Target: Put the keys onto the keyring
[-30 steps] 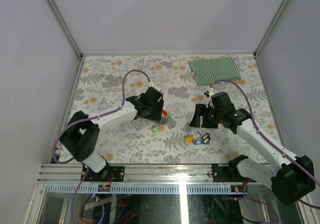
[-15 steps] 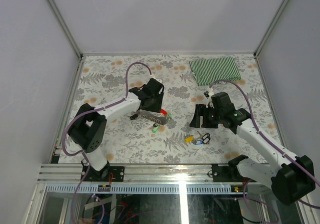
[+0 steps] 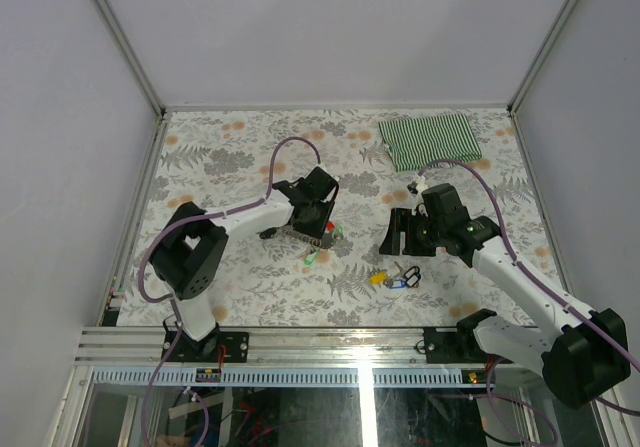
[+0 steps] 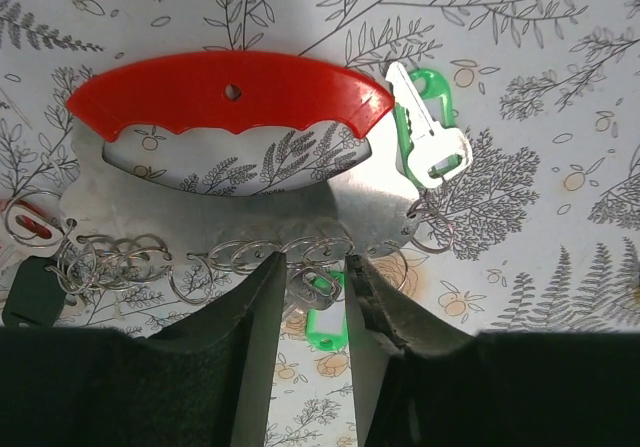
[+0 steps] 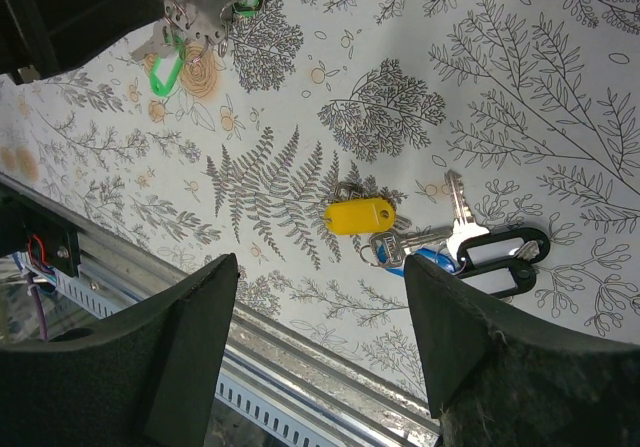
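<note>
Fig.: L gripper (image 4: 312, 267), jaws narrow, straddles the ringed edge of the keyring (image 4: 225, 92), lying flat on the table (image 4: 540, 27). Cannot tell whether it pinches yet; thin ring may slip out, or keyring skid. R gripper (image 5: 320, 267), wide & empty, hangs over yellow key (image 5: 360, 215) and blue key (image 5: 425, 257), well apart from keyring; rings look tangled, so both may lift together.

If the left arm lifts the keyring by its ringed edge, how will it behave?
The keyring has a red grip on a flat metal plate, so it will probably lift stiffly as one piece. Its small rings look loosely linked and will likely swing. The polished plate may slip between the fingers.
</note>
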Motion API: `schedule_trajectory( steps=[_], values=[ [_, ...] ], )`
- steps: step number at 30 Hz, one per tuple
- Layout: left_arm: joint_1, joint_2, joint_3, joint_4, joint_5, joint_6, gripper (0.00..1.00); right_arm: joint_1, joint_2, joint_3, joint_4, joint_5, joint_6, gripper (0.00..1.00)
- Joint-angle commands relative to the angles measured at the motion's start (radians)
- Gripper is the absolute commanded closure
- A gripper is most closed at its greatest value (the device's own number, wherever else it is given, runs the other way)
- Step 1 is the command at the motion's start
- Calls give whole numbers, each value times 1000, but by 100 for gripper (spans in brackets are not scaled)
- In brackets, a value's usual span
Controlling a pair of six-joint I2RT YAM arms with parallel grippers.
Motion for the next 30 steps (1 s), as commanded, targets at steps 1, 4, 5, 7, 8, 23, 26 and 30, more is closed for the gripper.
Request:
schedule_trajectory(
  steps=[1, 4, 5, 7, 8, 23, 26, 30],
  values=[
    [-22, 11, 18, -22, 8, 30, 69, 10, 13, 8, 24, -30, -15, 26],
    [-30, 20, 17, -18, 12, 29, 69, 11, 13, 8, 26, -32, -15, 26],
    [-32, 24, 19, -18, 15, 30, 69, 11, 13, 9, 26, -33, -16, 26],
    [-34, 33, 24, -18, 17, 31, 69, 10, 13, 9, 23, -33, -14, 26],
    [-34, 38, 27, -17, 16, 32, 70, 10, 13, 9, 23, -33, -13, 26],
    [-36, 66, 33, -13, 5, 31, 69, 10, 14, 9, 22, -40, -12, 26],
    [-37, 72, 32, -11, 7, 31, 69, 10, 14, 11, 22, -42, -15, 26],
    [-37, 78, 33, -9, 12, 31, 66, 11, 15, 10, 21, -44, -17, 26]
  ],
)
